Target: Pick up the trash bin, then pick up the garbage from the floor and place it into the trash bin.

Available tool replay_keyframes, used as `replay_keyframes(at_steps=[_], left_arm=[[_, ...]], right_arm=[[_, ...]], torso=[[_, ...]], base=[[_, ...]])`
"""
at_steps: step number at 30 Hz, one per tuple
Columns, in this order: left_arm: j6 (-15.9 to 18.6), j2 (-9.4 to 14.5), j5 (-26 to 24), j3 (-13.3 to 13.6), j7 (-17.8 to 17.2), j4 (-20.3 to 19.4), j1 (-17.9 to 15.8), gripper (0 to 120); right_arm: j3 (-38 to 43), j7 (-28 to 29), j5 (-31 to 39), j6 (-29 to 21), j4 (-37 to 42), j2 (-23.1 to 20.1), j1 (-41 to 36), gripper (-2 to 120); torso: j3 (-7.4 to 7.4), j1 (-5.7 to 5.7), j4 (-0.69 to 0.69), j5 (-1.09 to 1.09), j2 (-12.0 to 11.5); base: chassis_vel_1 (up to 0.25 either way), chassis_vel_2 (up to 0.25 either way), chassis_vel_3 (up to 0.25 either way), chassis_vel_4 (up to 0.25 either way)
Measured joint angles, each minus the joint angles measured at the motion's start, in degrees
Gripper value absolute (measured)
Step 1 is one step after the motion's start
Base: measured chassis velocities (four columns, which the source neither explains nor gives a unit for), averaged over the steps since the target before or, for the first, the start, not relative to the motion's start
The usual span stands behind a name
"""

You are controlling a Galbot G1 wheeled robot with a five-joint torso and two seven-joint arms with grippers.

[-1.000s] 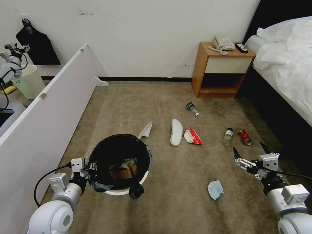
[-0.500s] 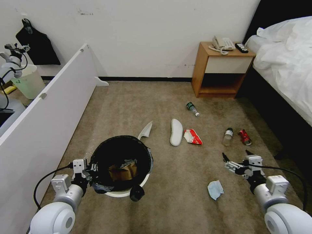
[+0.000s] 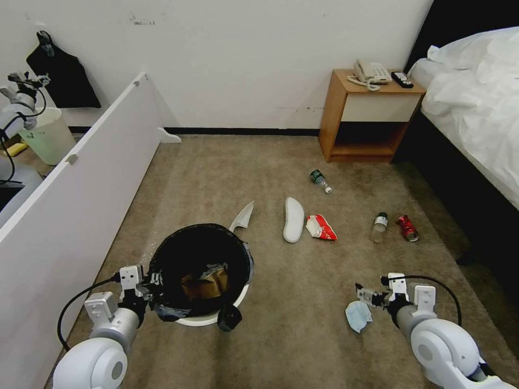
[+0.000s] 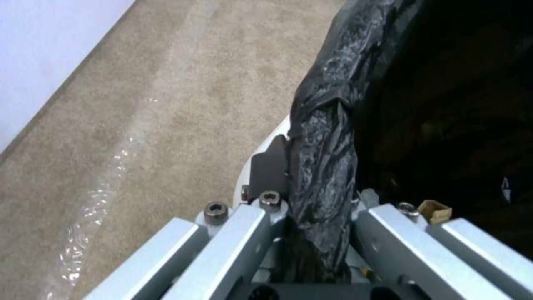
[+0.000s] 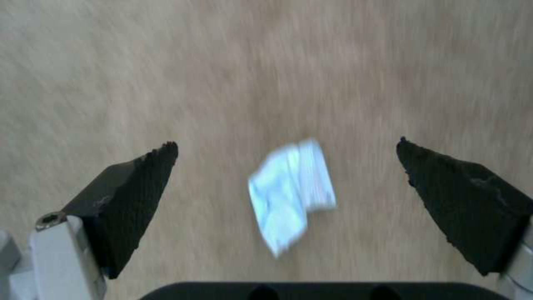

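The trash bin point(image 3: 238, 294), white with a black bag over its rim, rests on the carpet. My left gripper point(image 3: 145, 284) is shut on its near-left rim; the left wrist view shows the jaws clamped on the bag fold point(image 4: 319, 166). Brown cardboard point(image 3: 204, 284) lies inside. My right gripper point(image 3: 372, 289) is open, low over the light-blue wad point(image 3: 358, 315); in the right wrist view the wad point(image 5: 291, 191) lies between the spread fingers point(image 5: 130, 200). Farther off on the floor are a white slipper point(image 3: 293, 219), a second slipper point(image 3: 243, 216) behind the bin, a red-white wrapper point(image 3: 320, 227), two bottles point(image 3: 378, 227) point(image 3: 319, 180) and a red can point(image 3: 407, 228).
A long white panel point(image 3: 70, 205) walls off my left side, with a cream bucket point(image 3: 51, 135) beyond it. A wooden nightstand point(image 3: 367, 113) stands against the back wall. The bed point(image 3: 476, 108) and its dark base run along the right.
My right gripper has swung left and down, from near the red can to just over the light-blue wad. The left gripper still grips the bin, which has hardly moved.
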Motion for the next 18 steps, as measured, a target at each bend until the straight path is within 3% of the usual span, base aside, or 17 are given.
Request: replay_keyframes(at_steps=[8,18], left_arm=[[-0.2,-0.2,-0.17,0.06,0.06,0.47,-0.09,1],[-0.59,0.28,-0.27,0.32,0.2,1.25,-0.12,1]], right_arm=[[-1.95,2.7,2.16,-2.65,-5.07,-0.57,1.19,100],[-4.12,0.94,0.23,-1.27,-10.33,0.35,3.57,100]], torso=[[0.0,0.0,0.0,0.0,0.0],[0.0,0.0,0.0,0.0,0.0]], base=[[0.0,0.0,0.0,0.0],[0.0,0.0,0.0,0.0]])
